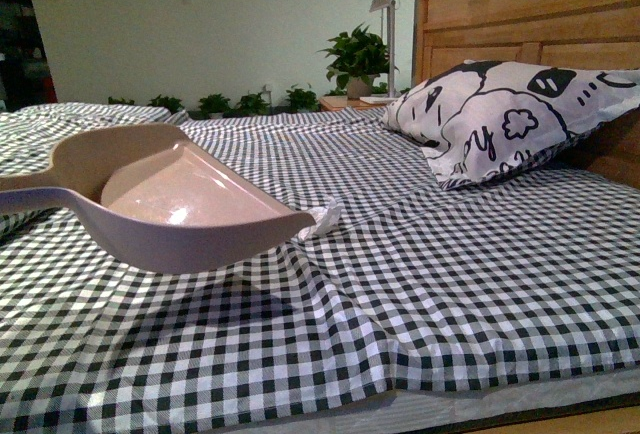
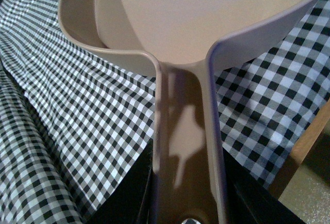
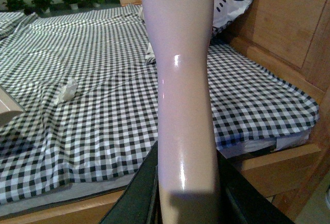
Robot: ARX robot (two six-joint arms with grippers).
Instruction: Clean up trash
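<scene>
Checked bedding [image 1: 450,284] holds the paper wad [image 1: 322,220] beside the dustpan [image 1: 190,244] lip; the left gripper [image 2: 188,203], clamped on the dustpan, should lower it flat while the right gripper [image 3: 188,195], clutching a pink handle [image 3: 180,79], sweeps.

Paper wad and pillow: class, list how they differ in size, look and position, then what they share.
Size: the paper wad is far smaller than the pillow. Look: the wad is plain and crumpled; the pillow is plump with black cartoon prints. Position: the wad lies on the checked sheet; the pillow sits by the headboard. Shared: both are white and rest on the sheet.
</scene>
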